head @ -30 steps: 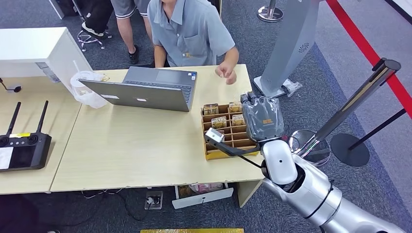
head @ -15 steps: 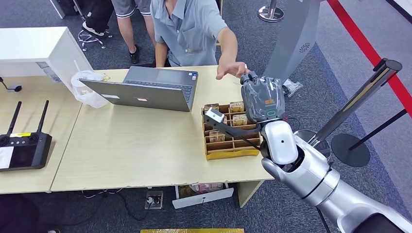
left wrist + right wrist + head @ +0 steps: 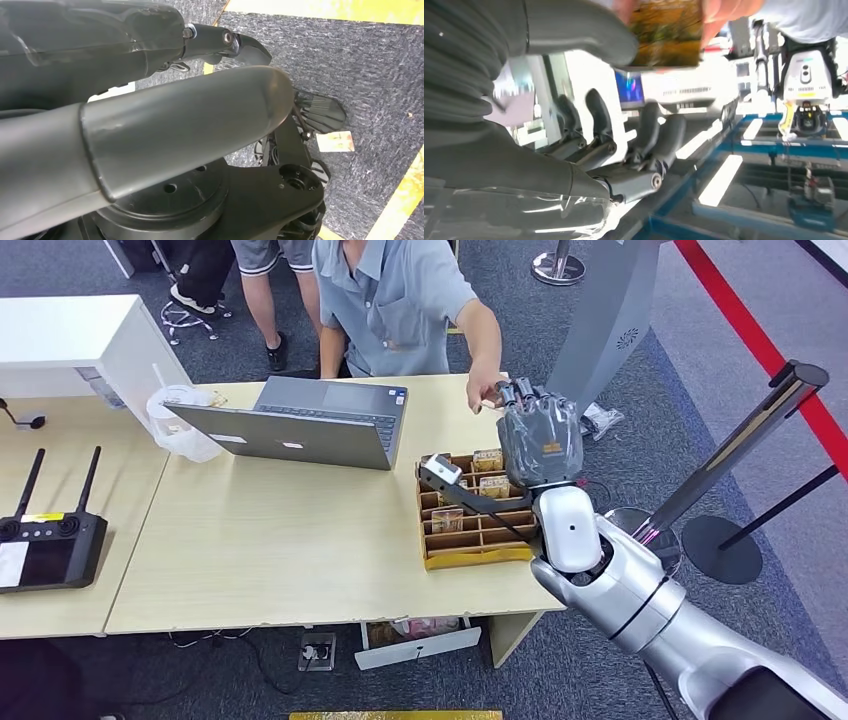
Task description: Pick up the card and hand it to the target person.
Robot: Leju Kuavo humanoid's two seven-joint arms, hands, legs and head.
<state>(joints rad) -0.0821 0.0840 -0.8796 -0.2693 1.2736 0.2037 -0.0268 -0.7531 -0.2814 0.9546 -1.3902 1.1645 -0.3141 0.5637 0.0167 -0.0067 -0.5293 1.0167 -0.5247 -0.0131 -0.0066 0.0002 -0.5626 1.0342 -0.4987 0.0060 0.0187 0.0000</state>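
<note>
Since half a second ago: right hand [image 3: 540,435] raised a little higher and further from the robot, now past the far end of the card tray [image 3: 432,558]; person's hand [image 3: 487,395] dropped from above the table [image 3: 280,540] to meet the robot's fingertips at the table's far right corner. A second ago, that same person's hand resting as a fist on the tabletop.

In the right wrist view, card [image 3: 666,32] with an orange-brown printed face pressed by the thick grey thumb [image 3: 579,30], while blurred fingers of the person [image 3: 724,10] pinch its far edge. Card thus touched by both at once, lifted well above the tray. Darker fingers [image 3: 659,135] of the right hand spread below the card, apart from it. Whether the grip is firm or loosening: cannot tell.

Left hand [image 3: 150,135] seen close in its own wrist view over grey carpet [image 3: 360,60], thumb lying across, nothing visible in it; curled or spread fingers: cannot tell.

On the table: open grey laptop [image 3: 300,425] in front of the person in a grey shirt [image 3: 395,300], a clear plastic cup [image 3: 178,425] beside it, a black controller with two antennas [image 3: 45,540] on the left table.
</note>
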